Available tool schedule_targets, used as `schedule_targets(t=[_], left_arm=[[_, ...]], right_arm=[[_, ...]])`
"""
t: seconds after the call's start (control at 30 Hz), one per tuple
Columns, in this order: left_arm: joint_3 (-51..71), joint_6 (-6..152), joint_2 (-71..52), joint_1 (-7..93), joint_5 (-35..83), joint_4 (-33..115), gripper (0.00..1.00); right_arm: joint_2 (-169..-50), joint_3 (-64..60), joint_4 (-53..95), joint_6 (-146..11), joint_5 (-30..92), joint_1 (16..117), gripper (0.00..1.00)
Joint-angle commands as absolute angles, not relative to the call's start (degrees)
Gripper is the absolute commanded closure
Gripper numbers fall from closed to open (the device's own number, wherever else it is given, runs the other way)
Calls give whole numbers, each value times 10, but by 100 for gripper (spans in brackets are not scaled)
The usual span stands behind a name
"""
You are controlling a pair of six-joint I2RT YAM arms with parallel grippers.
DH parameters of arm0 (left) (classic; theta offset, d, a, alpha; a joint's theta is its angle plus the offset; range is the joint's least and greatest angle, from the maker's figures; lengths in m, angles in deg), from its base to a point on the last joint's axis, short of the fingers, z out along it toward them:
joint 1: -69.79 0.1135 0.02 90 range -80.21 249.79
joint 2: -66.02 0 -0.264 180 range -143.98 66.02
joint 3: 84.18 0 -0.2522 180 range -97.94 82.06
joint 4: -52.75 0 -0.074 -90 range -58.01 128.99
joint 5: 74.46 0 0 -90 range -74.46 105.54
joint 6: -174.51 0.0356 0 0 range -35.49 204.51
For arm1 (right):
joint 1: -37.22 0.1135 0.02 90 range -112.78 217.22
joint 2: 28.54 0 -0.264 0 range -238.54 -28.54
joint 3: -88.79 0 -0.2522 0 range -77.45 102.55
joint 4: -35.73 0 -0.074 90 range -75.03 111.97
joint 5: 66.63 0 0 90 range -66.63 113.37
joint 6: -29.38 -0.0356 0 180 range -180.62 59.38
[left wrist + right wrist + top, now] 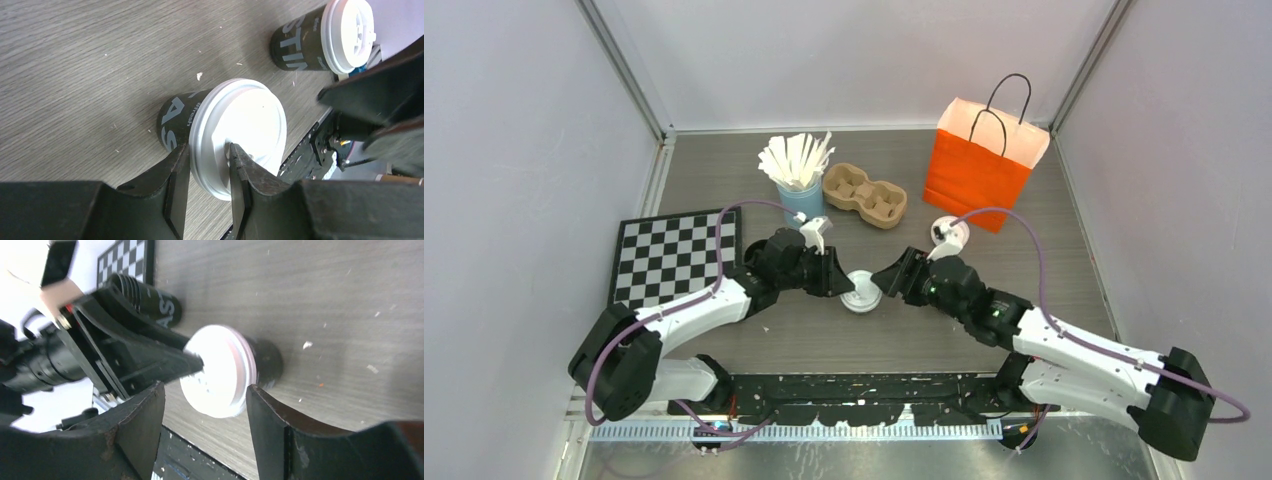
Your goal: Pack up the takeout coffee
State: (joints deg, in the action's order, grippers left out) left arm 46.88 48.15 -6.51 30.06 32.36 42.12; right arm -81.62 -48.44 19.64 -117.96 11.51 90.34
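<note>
A dark paper coffee cup with a white lid (861, 293) stands at the table's middle, between my two grippers. My left gripper (848, 284) is shut on its lid rim: in the left wrist view (207, 150) one finger lies against the cup's side and the other on the lid (245, 120). My right gripper (884, 284) is open just right of that cup; in the right wrist view (205, 407) the lid (220, 372) sits ahead of its spread fingers. A second like cup (950, 233) stands under my right arm and also shows in the left wrist view (322, 40).
An orange paper bag (977, 170) with black handles stands open at the back right. A brown cardboard cup carrier (865, 195) and a light-blue cup of white sticks (799, 172) are at the back middle. A checkerboard (674, 257) lies at the left.
</note>
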Motion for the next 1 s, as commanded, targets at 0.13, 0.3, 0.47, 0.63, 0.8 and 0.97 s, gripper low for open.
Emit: schedule_targets(t=[0.13, 0.3, 0.47, 0.63, 0.8, 0.97], left_arm=[[476, 550, -99, 300, 360, 378, 67], [460, 546, -123, 300, 368, 386, 66], [445, 541, -149, 300, 384, 394, 66], [439, 532, -162, 300, 387, 409, 66], [435, 505, -186, 299, 389, 450, 68], [407, 469, -242, 291, 394, 516, 69]], right_arm=[[-842, -411, 130, -1057, 278, 792, 44], [-895, -410, 157, -1046, 341, 775, 52], [-931, -419, 164, -1047, 339, 775, 58], [-911, -417, 134, -1045, 297, 768, 61], [-844, -366, 25, -1027, 237, 768, 43], [-732, -344, -51, -1020, 171, 768, 27]])
